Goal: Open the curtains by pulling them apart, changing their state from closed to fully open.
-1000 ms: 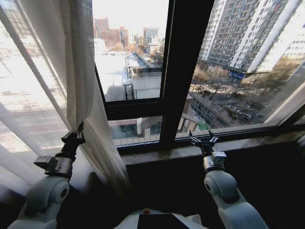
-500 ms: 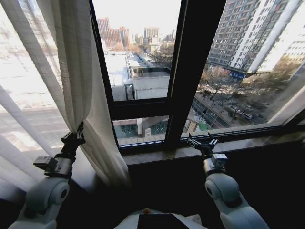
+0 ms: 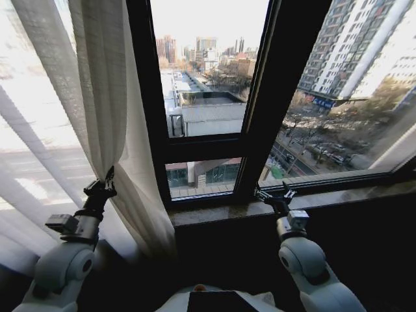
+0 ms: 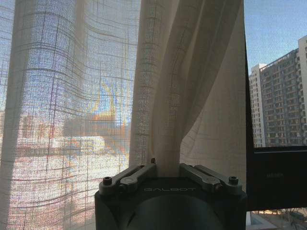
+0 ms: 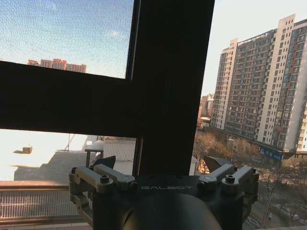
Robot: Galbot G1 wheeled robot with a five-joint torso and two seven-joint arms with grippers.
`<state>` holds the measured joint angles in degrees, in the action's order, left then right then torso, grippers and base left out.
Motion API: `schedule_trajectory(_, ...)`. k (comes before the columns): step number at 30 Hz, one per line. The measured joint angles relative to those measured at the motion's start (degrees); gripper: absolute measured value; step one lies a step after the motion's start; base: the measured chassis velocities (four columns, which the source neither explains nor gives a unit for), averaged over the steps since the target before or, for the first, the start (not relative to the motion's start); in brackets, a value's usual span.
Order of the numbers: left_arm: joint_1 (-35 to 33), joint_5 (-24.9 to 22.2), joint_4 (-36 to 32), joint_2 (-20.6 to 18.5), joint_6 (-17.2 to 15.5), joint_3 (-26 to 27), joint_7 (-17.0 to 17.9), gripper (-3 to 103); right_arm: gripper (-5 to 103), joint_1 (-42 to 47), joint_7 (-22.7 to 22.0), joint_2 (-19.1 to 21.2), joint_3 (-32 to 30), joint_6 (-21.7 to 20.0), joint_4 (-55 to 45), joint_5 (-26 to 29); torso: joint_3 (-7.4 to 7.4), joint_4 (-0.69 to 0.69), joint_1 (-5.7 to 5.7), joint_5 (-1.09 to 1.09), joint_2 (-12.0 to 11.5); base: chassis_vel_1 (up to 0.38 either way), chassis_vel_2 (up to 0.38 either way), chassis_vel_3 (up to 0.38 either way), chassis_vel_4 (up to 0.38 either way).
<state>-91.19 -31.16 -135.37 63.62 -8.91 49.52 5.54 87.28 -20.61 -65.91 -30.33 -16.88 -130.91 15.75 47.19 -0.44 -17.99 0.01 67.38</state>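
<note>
Left wrist view: left gripper (image 4: 168,173) pinches the curtain (image 4: 182,96); the thin fold could slip free under hard pulling. Right gripper (image 3: 273,195) hangs spread by the windowsill (image 3: 364,194).

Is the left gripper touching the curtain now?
Touching. In the left wrist view, a bunched fold of the curtain runs down between the fingers of the left gripper, which close on it.

Left gripper (image 3: 104,185) raised, fingers pinched together, right gripper (image 3: 273,195) raised, fingers spread
</note>
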Motion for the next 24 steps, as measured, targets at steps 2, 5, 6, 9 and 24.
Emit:
schedule_trajectory(2,0.0,0.0,-0.1,0.0,0.0,0.1,0.0,0,100,0.0,0.0,-0.1,0.2,0.0,-0.1,0.0,0.0,0.0,0.0,0.0,0.0,0.086,0.079,-0.093,-0.075)
schedule_trajectory(5,-0.3,0.0,-0.5,0.1,-0.1,0.3,0.1,0,100,0.2,0.1,-0.1,0.7,0.1,-0.3,-0.1,0.0,0.0,0.0,0.0,0.0,0.087,0.088,-0.088,-0.091)
schedule_trajectory(6,-0.3,0.0,-0.5,0.1,-0.1,0.3,0.1,0,100,0.2,0.1,-0.1,0.7,0.1,-0.3,-0.1,0.0,0.0,0.0,0.0,0.0,0.09,0.104,-0.085,-0.092)
schedule_trajectory(9,-0.4,0.0,-0.6,0.1,-0.1,0.7,0.2,0,100,0.4,0.1,-0.1,1.2,0.3,-0.7,-0.2,0.0,0.0,0.0,0.0,0.0,0.103,0.1,-0.095,-0.092)
schedule_trajectory(24,-0.6,0.2,-0.6,0.4,-0.2,0.9,0.2,0,100,0.6,0.0,-0.1,2.3,0.6,-1.2,-0.5,0.0,0.0,0.0,-0.01,0.0,0.14,0.145,-0.147,-0.148)
